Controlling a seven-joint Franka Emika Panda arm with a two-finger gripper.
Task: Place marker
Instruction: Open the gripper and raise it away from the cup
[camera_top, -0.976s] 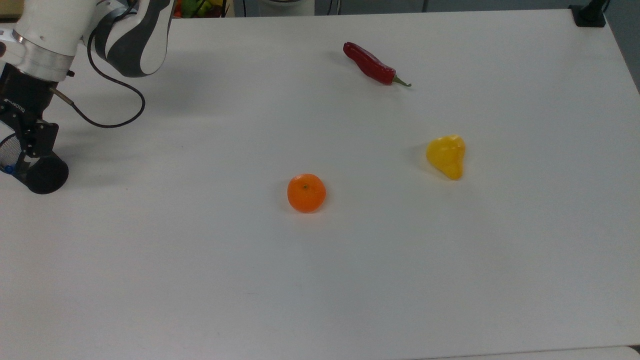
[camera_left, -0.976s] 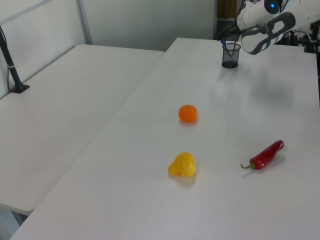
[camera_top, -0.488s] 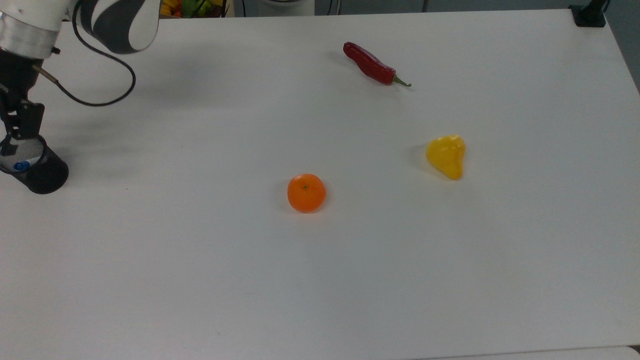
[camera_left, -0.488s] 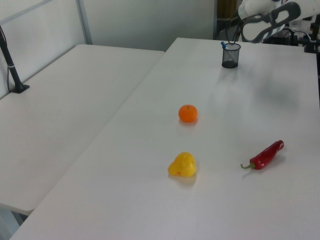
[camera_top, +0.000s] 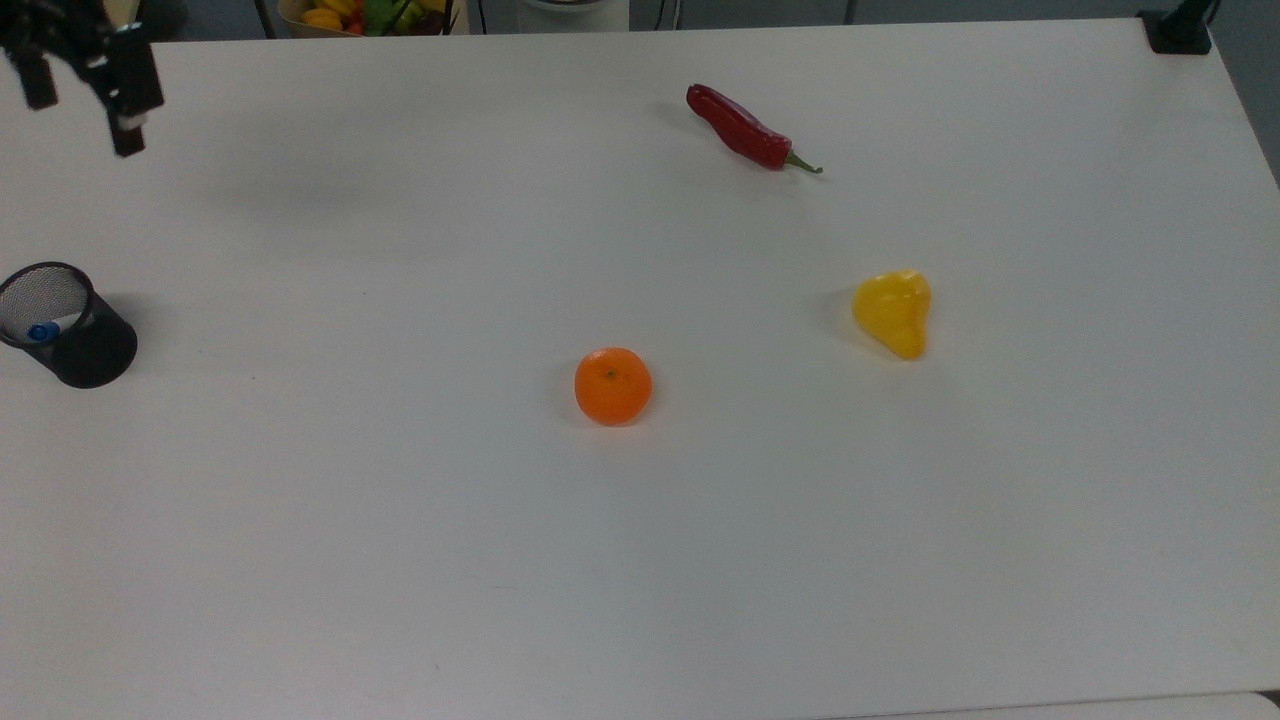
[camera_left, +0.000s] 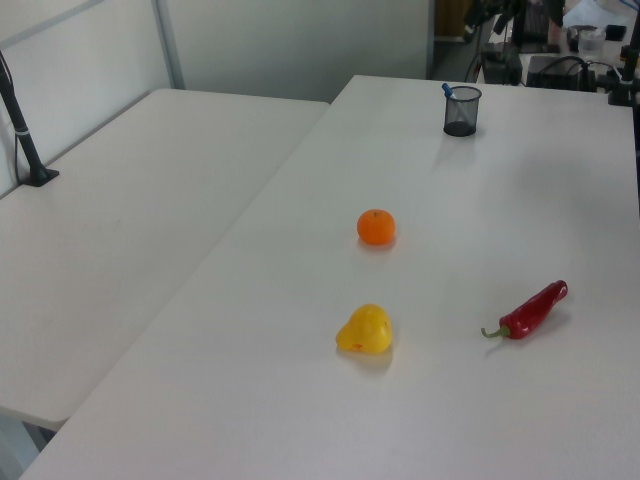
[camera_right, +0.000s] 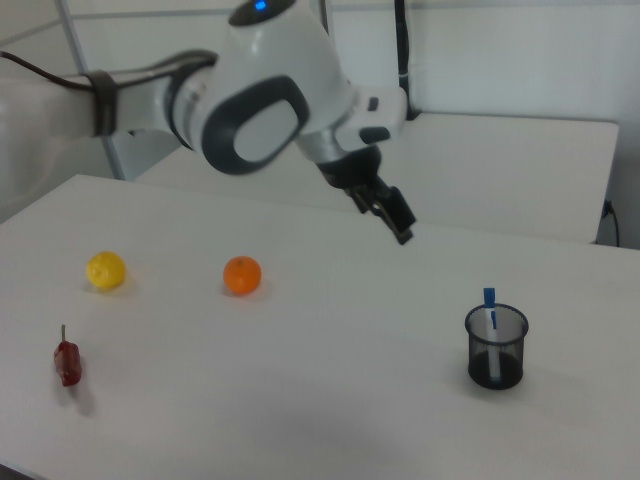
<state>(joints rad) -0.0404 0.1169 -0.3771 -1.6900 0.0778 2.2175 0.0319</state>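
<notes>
The marker (camera_top: 42, 331) stands inside a black mesh cup (camera_top: 85, 350) at the top view's left edge, blue end up. It leans on the rim in the left view, where its blue tip (camera_left: 447, 89) pokes above the cup (camera_left: 461, 112). In the right view the marker (camera_right: 491, 322) rises from the cup (camera_right: 496, 350). My gripper (camera_top: 85, 115) hangs open and empty, well above and behind the cup near the top view's upper left corner. The right view has the gripper (camera_right: 393, 216) left of and above the cup.
An orange (camera_top: 613, 386) lies mid-table, a yellow fruit (camera_top: 893, 312) to the top view's right, and a red chili (camera_top: 745, 130) at the back. A basket of produce (camera_top: 370, 14) sits beyond the table's far edge. A second table (camera_left: 120, 200) adjoins in the left view.
The gripper has let go of the marker in the cup, opened, and risen up and away from it. The marker stays leaning in the cup.
</notes>
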